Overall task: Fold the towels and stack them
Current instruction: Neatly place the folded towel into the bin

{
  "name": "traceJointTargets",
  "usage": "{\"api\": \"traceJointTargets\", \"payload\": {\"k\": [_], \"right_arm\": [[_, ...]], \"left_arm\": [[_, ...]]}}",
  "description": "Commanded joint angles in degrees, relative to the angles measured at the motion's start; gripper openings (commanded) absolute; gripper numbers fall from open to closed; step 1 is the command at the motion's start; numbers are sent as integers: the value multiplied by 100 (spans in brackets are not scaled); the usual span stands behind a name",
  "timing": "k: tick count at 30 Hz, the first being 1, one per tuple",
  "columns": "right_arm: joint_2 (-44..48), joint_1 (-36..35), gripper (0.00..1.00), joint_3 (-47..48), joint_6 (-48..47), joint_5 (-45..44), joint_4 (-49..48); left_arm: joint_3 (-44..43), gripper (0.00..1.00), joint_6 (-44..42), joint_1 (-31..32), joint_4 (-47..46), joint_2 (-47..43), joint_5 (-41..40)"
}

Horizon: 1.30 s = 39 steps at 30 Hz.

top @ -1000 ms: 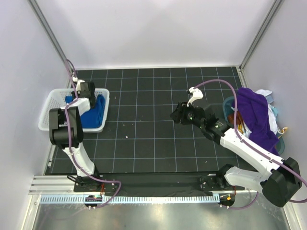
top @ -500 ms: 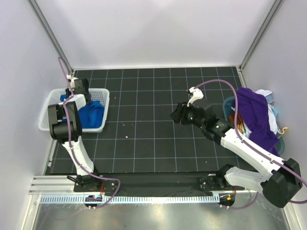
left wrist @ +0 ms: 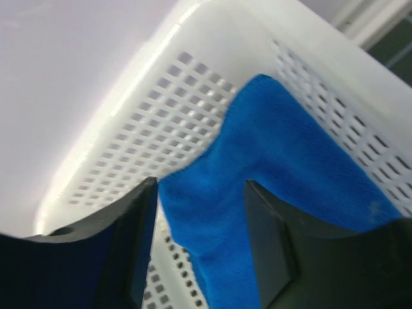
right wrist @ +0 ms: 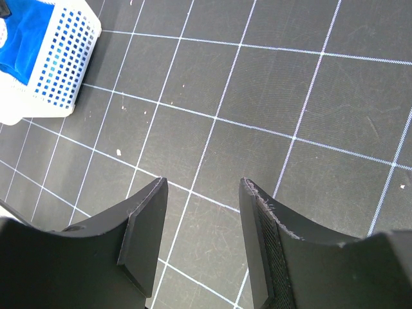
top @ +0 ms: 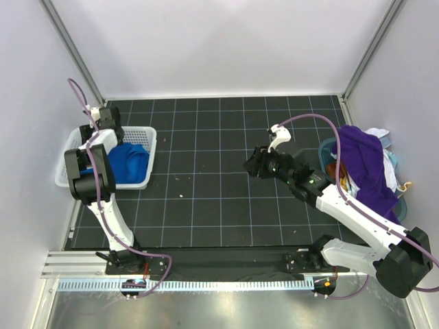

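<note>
- Your left gripper (left wrist: 201,190) hangs over the white basket (left wrist: 161,96), jaws apart; the blue towel (left wrist: 290,161) lies in the basket just beyond its fingertips, ungripped.
- Your right gripper (right wrist: 203,183) gapes empty above the black mat (right wrist: 290,77); the purple towel (top: 363,164) lies heaped well off to its right.
</note>
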State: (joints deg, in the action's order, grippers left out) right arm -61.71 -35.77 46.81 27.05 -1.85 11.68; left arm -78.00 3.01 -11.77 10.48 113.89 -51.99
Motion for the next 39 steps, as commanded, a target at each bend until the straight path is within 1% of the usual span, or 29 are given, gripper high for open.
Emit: {"api": "traceJointTargets", "payload": {"k": [1, 3, 4, 7, 8, 9, 10, 12, 16, 17, 21, 27, 33, 39], "right_arm": [[142, 26, 55, 4, -94, 9, -166], [142, 17, 55, 13, -103, -44, -158], [133, 17, 55, 21, -95, -61, -158], [133, 17, 55, 22, -130, -132, -140], [125, 26, 55, 21, -147, -158, -140], [107, 17, 55, 21, -147, -184, -131], [107, 17, 55, 30, -165, -211, -114], [98, 26, 55, 30, -165, -263, -105], [63, 26, 55, 30, -182, -299, -114], [46, 17, 55, 30, -182, -307, -105], [37, 17, 55, 39, -200, -343, -87], [1, 26, 55, 39, -200, -360, -96], [-7, 26, 55, 39, -200, -395, -105], [-7, 26, 55, 30, -191, -378, -105]], "left_arm": [[-233, 56, 604, -18, 419, -348, 642], [-251, 55, 771, -18, 577, -455, 1004], [-251, 53, 937, -18, 752, -490, 1441], [-242, 49, 1184, -10, 1016, -595, 2024], [-234, 47, 1324, -10, 1096, -596, 2400], [-234, 45, 1404, -10, 1157, -561, 2586], [-242, 41, 1439, -10, 1228, -552, 2745], [-234, 41, 1554, 34, 1430, -517, 3070], [-119, 39, 1633, 140, 1509, -534, 3545], [-137, 39, 1668, 157, 1588, -525, 3616], [-251, 33, 1905, 236, 1817, -403, 4020], [-251, 32, 1932, 377, 1949, -446, 4363], [-242, 30, 2160, 474, 2125, -534, 4724], [-14, 27, 2476, 562, 2125, -762, 4979]]}}
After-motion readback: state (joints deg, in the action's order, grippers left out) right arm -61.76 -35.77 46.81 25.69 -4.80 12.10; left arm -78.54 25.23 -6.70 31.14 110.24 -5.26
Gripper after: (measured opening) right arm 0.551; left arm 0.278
